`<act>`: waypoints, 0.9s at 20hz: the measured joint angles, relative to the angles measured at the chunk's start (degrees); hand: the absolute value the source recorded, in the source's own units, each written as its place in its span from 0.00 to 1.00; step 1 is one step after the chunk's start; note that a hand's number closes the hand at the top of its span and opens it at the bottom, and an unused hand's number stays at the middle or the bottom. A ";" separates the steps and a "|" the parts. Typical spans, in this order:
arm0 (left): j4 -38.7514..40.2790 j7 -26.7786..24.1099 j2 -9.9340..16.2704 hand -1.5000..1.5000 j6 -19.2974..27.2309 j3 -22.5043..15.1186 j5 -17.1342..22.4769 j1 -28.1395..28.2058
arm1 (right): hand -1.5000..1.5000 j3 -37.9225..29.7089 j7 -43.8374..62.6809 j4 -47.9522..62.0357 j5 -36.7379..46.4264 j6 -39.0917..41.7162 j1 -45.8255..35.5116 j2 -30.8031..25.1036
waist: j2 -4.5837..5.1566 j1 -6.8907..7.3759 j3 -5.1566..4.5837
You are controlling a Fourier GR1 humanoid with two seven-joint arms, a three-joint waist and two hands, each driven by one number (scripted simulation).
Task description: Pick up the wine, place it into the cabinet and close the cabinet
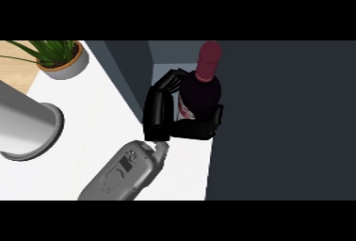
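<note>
Left hand (167, 115) curled round one wine bottle (202, 92), fingers on its left side, thumb on its right, at frame centre. Bottle upright, red cap up, at the dark cabinet (278, 117) opening. One potted plant (59, 56) upper left, one grey cylinder (24, 124) at left, both on white surface (90, 103).

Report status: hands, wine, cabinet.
Left hand curled round wine bottle, upright at cabinet opening. Right hand not in view. Nothing visibly blocking.

one wine bottle (202, 87), one potted plant (61, 57), one hand (167, 110)
</note>
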 measured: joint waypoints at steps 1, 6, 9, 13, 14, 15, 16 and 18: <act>1.36 -0.52 0.00 1.00 -0.52 0.38 -0.45 -0.37 | 0.00 0.42 0.34 -0.01 0.10 -0.24 -0.18 0.08 | 0.00 0.03 -0.01; 4.79 -3.48 0.14 1.00 -0.87 -0.06 -2.43 1.33 | 0.00 0.72 -0.15 -0.01 0.29 -0.33 0.48 0.32 | -0.02 0.16 0.00; 7.67 -6.68 0.07 1.00 -1.37 0.42 -1.88 1.71 | 0.00 0.72 -0.77 0.11 0.34 -0.05 0.80 0.37 | 0.01 0.15 -0.01; 11.08 -10.23 0.04 1.00 -2.50 2.20 -0.99 1.25 | 0.00 0.61 -2.06 0.41 0.45 0.42 1.01 0.46 | 0.04 0.15 -0.01; 12.73 -11.96 0.03 1.00 -1.98 2.21 0.29 0.73 | 0.00 1.20 -1.78 0.34 0.45 0.38 1.08 0.56 | 0.07 -0.05 -0.02; 12.72 -11.87 0.02 1.00 -1.73 2.27 0.51 0.71 | 0.00 0.97 -1.26 0.45 0.52 -0.14 0.04 0.50 | 0.06 0.06 -0.02; 13.64 -12.69 0.08 1.00 -2.74 3.42 0.59 0.69 | 0.00 1.19 -1.30 0.43 0.59 -0.33 0.17 0.66 | 0.05 0.11 -0.02; 14.30 -13.13 0.06 1.00 -3.41 4.54 0.82 0.23 | 0.00 0.98 -1.42 0.22 0.46 -0.08 0.88 0.52 | 0.02 0.14 -0.01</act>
